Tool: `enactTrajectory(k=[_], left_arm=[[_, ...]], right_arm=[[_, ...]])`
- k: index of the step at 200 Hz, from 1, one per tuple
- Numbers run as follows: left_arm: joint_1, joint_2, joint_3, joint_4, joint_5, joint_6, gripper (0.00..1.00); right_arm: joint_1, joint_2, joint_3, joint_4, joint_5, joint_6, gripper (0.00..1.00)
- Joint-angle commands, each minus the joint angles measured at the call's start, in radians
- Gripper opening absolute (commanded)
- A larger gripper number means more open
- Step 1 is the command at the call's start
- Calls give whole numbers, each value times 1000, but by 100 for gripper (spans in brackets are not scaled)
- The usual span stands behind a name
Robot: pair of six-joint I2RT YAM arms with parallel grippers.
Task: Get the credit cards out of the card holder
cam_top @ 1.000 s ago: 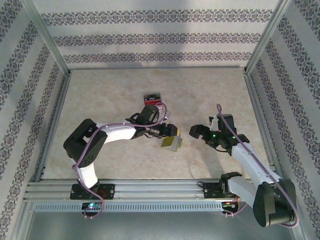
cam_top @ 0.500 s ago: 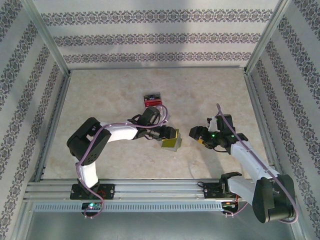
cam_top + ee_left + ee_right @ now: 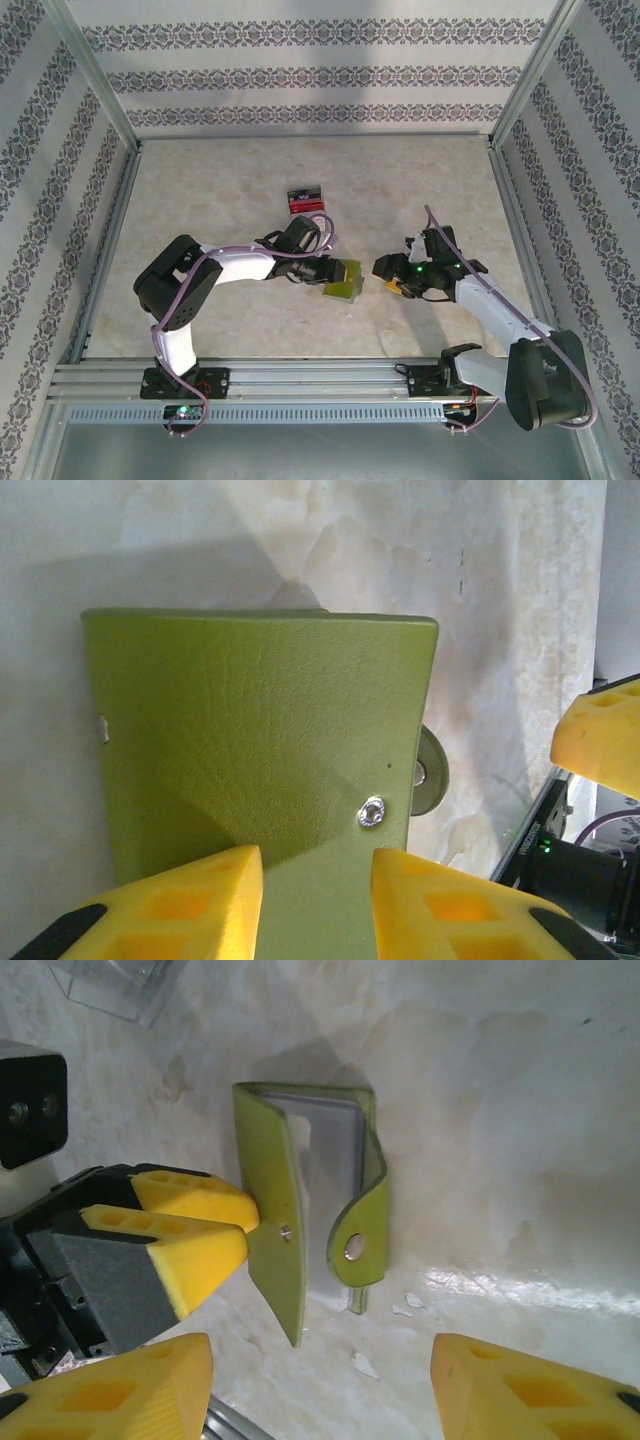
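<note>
The olive-green card holder [image 3: 346,281] stands on the table with its front cover at my left gripper [image 3: 334,273], which is still partly open. In the left wrist view the cover [image 3: 260,740] spans the frame above the left gripper [image 3: 315,880]. The right wrist view shows the holder [image 3: 268,1210] standing partly open, with pale sleeves [image 3: 335,1155] and a snap strap [image 3: 360,1230]. The left gripper's fingers [image 3: 190,1222] are apart in front of the cover. My right gripper [image 3: 320,1395] is open just in front of it, also seen from above [image 3: 390,272]. A red and a dark credit card [image 3: 305,197] lie on the table.
The marble-patterned table [image 3: 230,170] is walled by patterned panels with metal rails on three sides. A clear plastic piece [image 3: 120,980] lies beyond the holder. Small white flecks [image 3: 360,1365] dot the table near the holder's base.
My right gripper has moved left, closer to the holder. The left gripper has shifted slightly.
</note>
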Motion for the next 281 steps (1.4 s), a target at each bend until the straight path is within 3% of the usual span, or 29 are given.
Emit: enactTrajectory(k=[1,38,140,225,281], left_arm=[[-12,26,-5,-49,-17,22,32],[-12,40,-3,-52,-30,9,27],[-22,80,13,-94,-60,5,24],[-23,83,13,-102,-62,15,24],[-23,75,9,-84,-54,11,24]], right_arm=[[34,29,44,-5,32,35,58],[93,90,81,-1,59,55,54],[169,233,195,-129,196,33,41],[201,303,217,-126,213,23,29],[205,305,220,-127,217,20,29]])
